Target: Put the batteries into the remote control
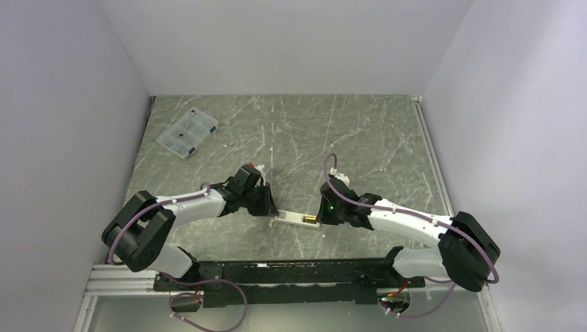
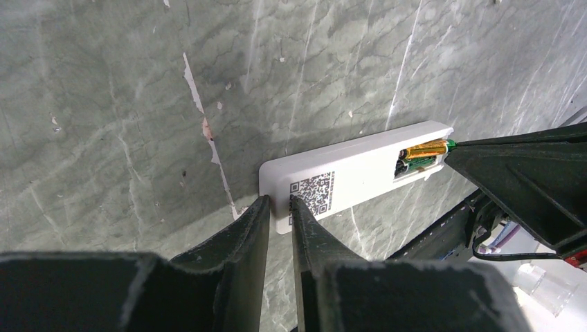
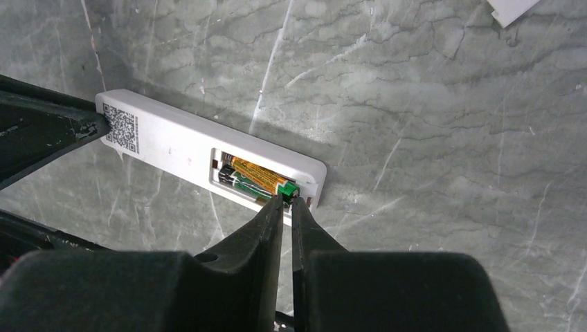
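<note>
Marbled table [image 1: 374, 138] — remote control [image 1: 291, 219] at 6 o'clock, batteries [image 3: 250, 171] in its 3 o'clock end, the orange one not fully seated. Right jaws nearly closed, touching the green end of the orange cell [image 3: 275, 187]; left jaws nearly closed — at the 9 o'clock end.

The table [image 2: 104, 104] is seen as a smooth, faintly sheeny marbled sheet, scuffed with pale scratches, and the remote control [image 2: 360, 169] is made of smooth matt white plastic. The batteries [image 3: 253, 178] are wrapped in glossy metallic foil. The left gripper [image 2: 280, 200] and the right gripper [image 3: 287, 200] are formed of matt black plastic, and the box [image 1: 187, 133] of clear plastic.
</note>
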Robot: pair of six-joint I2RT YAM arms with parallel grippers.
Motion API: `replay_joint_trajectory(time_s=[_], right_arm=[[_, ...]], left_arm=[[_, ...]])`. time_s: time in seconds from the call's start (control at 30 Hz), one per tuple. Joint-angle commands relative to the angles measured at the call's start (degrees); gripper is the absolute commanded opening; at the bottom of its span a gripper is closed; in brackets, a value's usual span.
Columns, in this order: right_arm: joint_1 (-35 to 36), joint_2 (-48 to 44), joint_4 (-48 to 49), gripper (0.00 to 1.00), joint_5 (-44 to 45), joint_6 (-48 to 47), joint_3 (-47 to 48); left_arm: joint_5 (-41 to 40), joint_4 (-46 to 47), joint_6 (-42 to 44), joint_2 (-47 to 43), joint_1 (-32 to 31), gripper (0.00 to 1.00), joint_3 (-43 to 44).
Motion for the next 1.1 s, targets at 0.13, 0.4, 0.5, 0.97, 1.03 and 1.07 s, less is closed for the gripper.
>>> replay_joint_trajectory(time_s=[0.13,0.4,0.5,0.97,1.03,1.07], right_arm=[[-0.1,0.7,2.0,0.1,-0.9,-0.2,2.5],[-0.1,1.5,2.7,0.09,-1.6,-0.7,3.0],[-0.1,2.0,3.1,0.09,-2.1,-0.8,3.3],[-0.1,6.2,4.3,0.07,-4.9,-2.8,5.1],[0.0,7.3,3.6,0.07,-4.9,-3.5,5.6],[0.0,7.9,3.0,0.07,-4.9,-3.9,6.1]], left_arm=[[1.0,1.3,-0.2,-2.0,-0.3,0.23,-0.4],[1.3,1.5,-0.3,-1.7,-0.3,0.23,-0.1],[1.5,1.7,-0.2,-1.4,-0.3,0.23,0.0],[1.9,1.7,0.2,-0.8,-0.4,0.23,0.4],[2.0,1.9,0.2,-0.6,-0.4,0.23,0.5],[2.2,2.0,0.2,-0.5,-0.4,0.23,0.6]])
